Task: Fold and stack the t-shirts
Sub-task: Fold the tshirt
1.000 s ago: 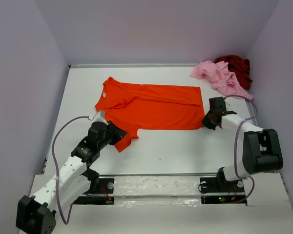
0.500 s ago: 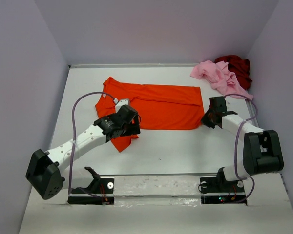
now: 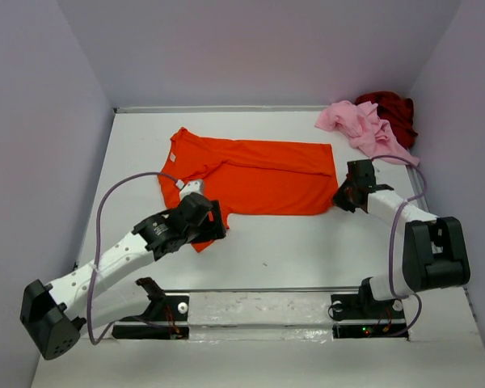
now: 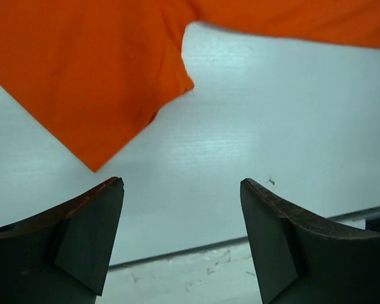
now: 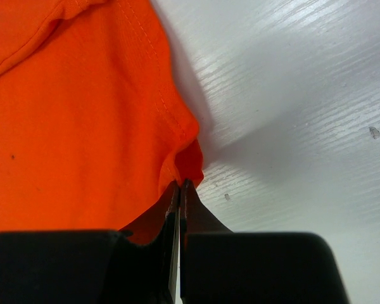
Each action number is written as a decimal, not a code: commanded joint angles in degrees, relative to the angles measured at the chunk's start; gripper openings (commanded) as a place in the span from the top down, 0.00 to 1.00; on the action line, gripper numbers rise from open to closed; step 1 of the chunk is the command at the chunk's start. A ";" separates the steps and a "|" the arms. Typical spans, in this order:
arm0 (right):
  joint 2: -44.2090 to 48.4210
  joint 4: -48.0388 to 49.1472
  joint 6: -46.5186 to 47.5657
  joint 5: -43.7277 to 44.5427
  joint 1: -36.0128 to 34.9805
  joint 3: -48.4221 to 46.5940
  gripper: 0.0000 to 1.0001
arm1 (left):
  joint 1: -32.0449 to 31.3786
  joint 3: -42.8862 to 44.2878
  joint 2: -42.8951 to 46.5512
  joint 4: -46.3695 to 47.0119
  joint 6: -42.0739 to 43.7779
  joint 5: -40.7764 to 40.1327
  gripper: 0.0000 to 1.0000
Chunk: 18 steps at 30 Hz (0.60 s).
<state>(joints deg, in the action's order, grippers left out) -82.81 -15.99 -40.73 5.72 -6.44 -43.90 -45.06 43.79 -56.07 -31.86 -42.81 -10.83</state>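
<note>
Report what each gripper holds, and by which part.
Right gripper: fingers pinch the orange t-shirt at its near hem corner. Left gripper: fingers open, holding nothing.

left arm (image 3: 113, 259): white links, black joints | right arm (image 3: 388, 206): alike | cable (image 3: 99, 234): mauve | left tool (image 4: 180, 182): dark wedge fingers

Top view high and behind, looking down on whole table (image 3: 291, 242); both wrist views close and low, each sharing orange t-shirt (image 3: 259, 174) edge with it.

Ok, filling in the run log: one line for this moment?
left gripper: open, empty | right gripper: shut on orange t-shirt corner | pink t-shirt, dark red t-shirt: heaped far right
</note>
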 commanded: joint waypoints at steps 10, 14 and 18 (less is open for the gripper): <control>1.59 4.64 0.65 -5.01 -0.24 -0.05 1.00 | -17.25 -2.05 -8.34 -17.71 -28.12 -17.29 0.13; 1.77 4.74 0.74 -6.93 -0.24 -0.05 1.00 | -18.22 -1.95 -10.72 -17.80 -31.28 -19.58 0.13; 2.56 5.09 0.74 -7.82 -0.24 0.39 1.00 | -18.14 -1.25 -13.96 -18.85 -32.25 -23.08 0.12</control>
<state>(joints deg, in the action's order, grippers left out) -82.63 -13.76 -40.73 0.08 -6.44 -43.68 -63.00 39.88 -68.10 -46.59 -70.37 -26.26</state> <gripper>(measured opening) 0.019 0.873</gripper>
